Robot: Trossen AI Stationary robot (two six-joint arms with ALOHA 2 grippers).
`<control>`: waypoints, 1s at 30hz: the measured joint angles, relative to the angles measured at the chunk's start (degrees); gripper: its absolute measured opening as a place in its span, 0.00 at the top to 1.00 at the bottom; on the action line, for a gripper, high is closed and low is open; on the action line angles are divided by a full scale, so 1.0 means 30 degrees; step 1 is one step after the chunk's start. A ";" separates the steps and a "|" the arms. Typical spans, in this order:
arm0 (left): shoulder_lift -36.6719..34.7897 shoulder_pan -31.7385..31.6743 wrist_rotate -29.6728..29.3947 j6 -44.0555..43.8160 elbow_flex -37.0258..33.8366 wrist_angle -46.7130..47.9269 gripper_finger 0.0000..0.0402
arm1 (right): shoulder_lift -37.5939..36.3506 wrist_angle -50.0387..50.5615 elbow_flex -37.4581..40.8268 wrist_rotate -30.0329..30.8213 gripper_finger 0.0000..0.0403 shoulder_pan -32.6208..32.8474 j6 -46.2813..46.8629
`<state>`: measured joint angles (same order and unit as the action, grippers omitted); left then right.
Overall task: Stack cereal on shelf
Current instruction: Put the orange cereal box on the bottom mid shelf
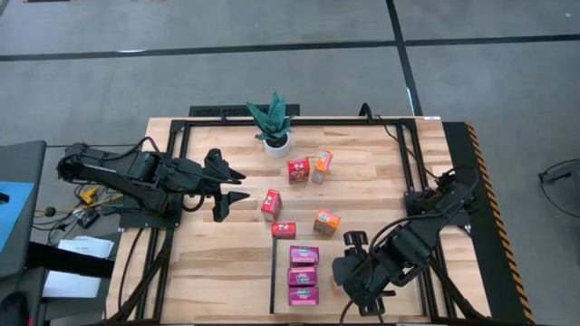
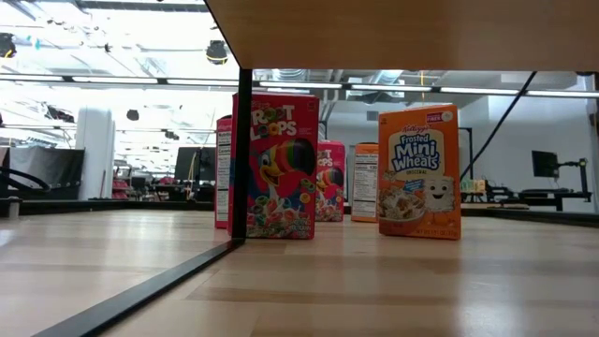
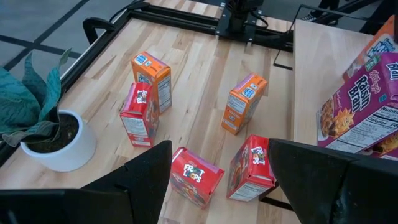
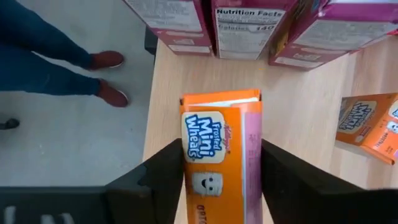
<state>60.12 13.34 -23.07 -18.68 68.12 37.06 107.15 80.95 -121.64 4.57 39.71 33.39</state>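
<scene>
Three purple cereal boxes (image 1: 303, 275) stand in a row on the shelf (image 1: 399, 303), a light wood panel at the table's near right. My right gripper (image 1: 344, 270) is beside them, shut on an orange box (image 4: 221, 155) that its body hides in the high view. Two more orange boxes (image 1: 323, 161) (image 1: 326, 221) and three red boxes (image 1: 298, 169) (image 1: 271, 204) (image 1: 284, 230) sit on the slatted tabletop. My left gripper (image 1: 239, 186) hangs open left of the red boxes; two of them (image 3: 196, 177) (image 3: 252, 168) show between its fingers, untouched. My right gripper pinches the orange box between its two fingers, one on each narrow side (image 4: 184, 163). The fingers lie along the box and point toward the purple boxes (image 4: 249, 25), coming from the table's right. The printed front faces the wrist camera. Whether the box touches the shelf I cannot tell.
A potted green plant (image 1: 274, 122) stands at the table's far edge. The shelf's black strip (image 1: 274, 272) runs just left of the purple row. A person's legs and red shoes (image 4: 102, 74) show on the floor past the table's near edge. Bare wood lies on the table's near left.
</scene>
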 joint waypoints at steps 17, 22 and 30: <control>0.0007 0.0007 -0.0007 -0.0029 0.0000 -0.0031 0.36 | -0.0262 0.0879 -0.3147 -0.0040 0.49 0.0135 0.1066; 0.0003 0.0007 -0.0007 -0.0168 0.0000 -0.0031 0.36 | -0.0319 0.2947 -0.3020 0.2233 0.54 0.0808 0.2681; 0.0004 0.0003 -0.0015 -0.0153 -0.0007 -0.0020 0.36 | -0.0699 0.3033 -0.0827 0.4062 0.70 0.2279 0.5032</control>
<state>60.13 13.35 -23.11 -19.14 68.10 37.01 105.06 90.05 -124.13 16.75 46.55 48.48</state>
